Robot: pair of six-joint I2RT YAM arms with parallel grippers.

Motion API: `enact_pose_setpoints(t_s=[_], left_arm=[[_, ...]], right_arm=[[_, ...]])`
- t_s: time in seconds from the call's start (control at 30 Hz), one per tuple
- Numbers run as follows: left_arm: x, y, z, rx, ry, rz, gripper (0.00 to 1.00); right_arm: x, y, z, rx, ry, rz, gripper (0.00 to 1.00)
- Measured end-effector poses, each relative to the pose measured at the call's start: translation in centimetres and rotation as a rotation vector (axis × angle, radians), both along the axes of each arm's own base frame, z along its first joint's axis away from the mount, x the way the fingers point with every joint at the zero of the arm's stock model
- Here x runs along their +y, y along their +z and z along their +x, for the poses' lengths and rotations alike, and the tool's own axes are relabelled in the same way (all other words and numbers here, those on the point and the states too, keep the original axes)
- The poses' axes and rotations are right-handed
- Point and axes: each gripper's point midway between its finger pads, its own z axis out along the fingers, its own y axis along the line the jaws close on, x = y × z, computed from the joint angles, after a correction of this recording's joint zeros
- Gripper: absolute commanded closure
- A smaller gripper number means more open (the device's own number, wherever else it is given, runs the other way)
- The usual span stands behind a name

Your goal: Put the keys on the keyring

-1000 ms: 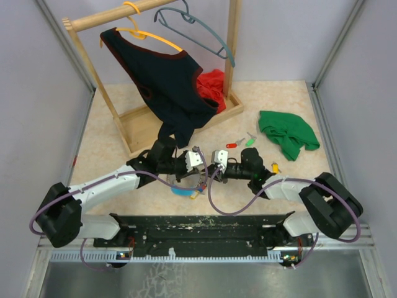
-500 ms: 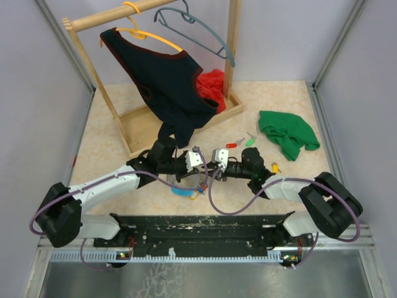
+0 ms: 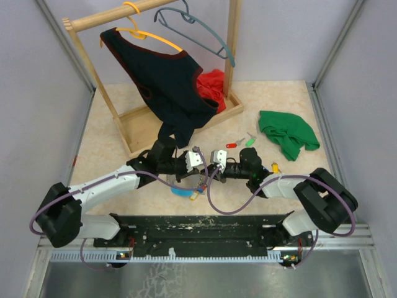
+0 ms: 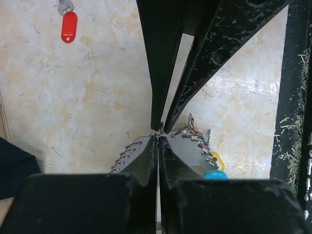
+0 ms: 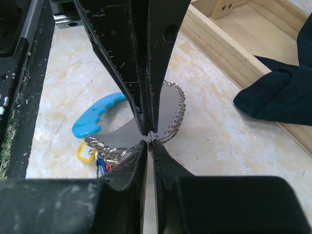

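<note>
The keyring is held above the table by both grippers. Its light-blue band [image 5: 97, 114] joins a grey plate [image 5: 166, 103] edged with wire loops, also seen in the top view [image 3: 183, 192]. A yellow tag [image 5: 85, 152] and small blue and red keys [image 5: 102, 166] hang from it. My left gripper [image 4: 159, 134] and right gripper [image 5: 150, 139] meet tip to tip [image 3: 205, 169], each pinched on one thin wire ring of the keyring. Loose keys lie on the table: red [image 3: 231, 145] [image 4: 68, 26], green [image 3: 250, 141] and yellow [image 3: 275, 166].
A wooden clothes rack [image 3: 231, 43] with a dark top [image 3: 162, 74] on an orange hanger stands at the back left, its base [image 5: 229, 46] close behind the grippers. A red cloth [image 3: 213, 87] and a green cloth [image 3: 286, 133] lie further back.
The right arm's elbow has shifted slightly left. Both grippers stay tip to tip over the keyring.
</note>
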Motion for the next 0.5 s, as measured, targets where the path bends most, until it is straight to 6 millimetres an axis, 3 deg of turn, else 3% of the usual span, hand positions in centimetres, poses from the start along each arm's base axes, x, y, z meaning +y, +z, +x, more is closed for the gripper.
enact_pose_setpoints(t_s=[0.07, 0.13, 0.37, 0.5], left_arm=[[0.0, 0.0, 0.0, 0.001, -0.002, -0.002, 1.00], [-0.1, 0.0, -0.1, 0.004, -0.004, -0.004, 0.97], [0.2, 0.4, 0.0, -0.012, 0.035, -0.036, 0.74], [1.1, 0.0, -0.3, -0.035, 0.074, -0.075, 0.66]], right_arm=[[0.0, 0.0, 0.0, -0.001, 0.001, 0.002, 1.00], [0.0, 0.0, 0.0, -0.001, 0.001, 0.003, 1.00], [0.0, 0.1, 0.0, 0.004, 0.001, 0.005, 1.00], [0.0, 0.1, -0.1, 0.012, 0.001, 0.007, 1.00]])
